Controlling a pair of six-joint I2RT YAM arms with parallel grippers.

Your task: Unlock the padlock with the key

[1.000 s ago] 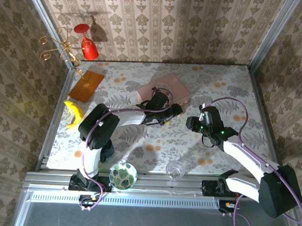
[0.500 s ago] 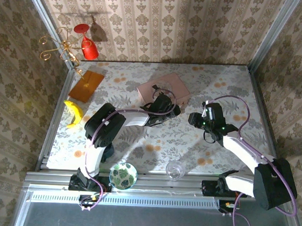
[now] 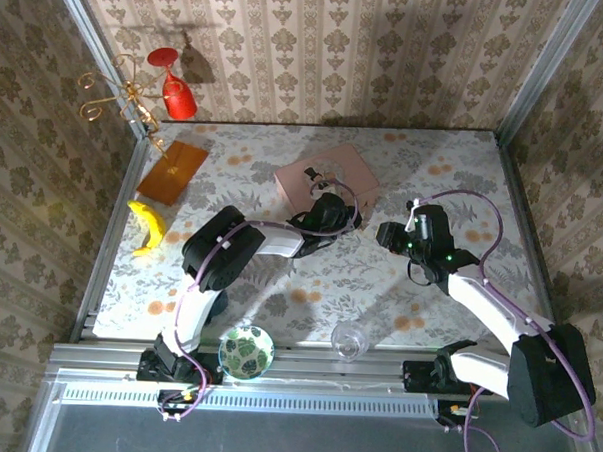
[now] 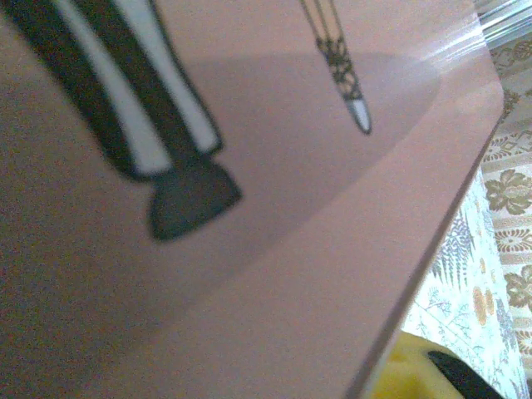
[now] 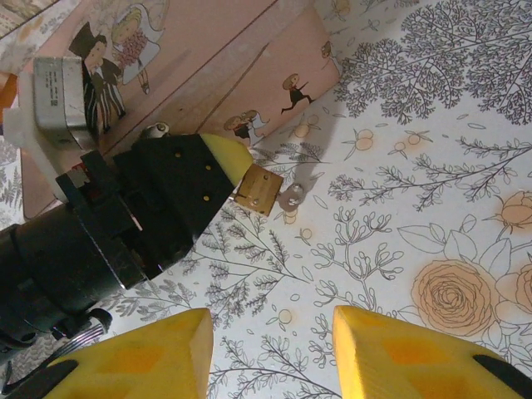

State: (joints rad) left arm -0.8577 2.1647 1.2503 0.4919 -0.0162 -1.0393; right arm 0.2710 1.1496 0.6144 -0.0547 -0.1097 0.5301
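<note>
Padlock (image 5: 258, 189) at the tip of the left end effector (image 5: 233, 162), grip unclear, straight ahead of the parted, empty right end effector (image 5: 271, 328).

Bowl (image 3: 246, 351) and glass (image 3: 349, 339) at near edge — banana (image 3: 146, 226) left.

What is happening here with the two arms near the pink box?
The left hand has its yellow tip against the small brass-coloured metal padlock, which sits just in front of the flat pink box with cartoon pictures on its lid. I cannot tell whether it grips the lock yet. The right hand hovers open above the flowered table, holding nothing.
</note>
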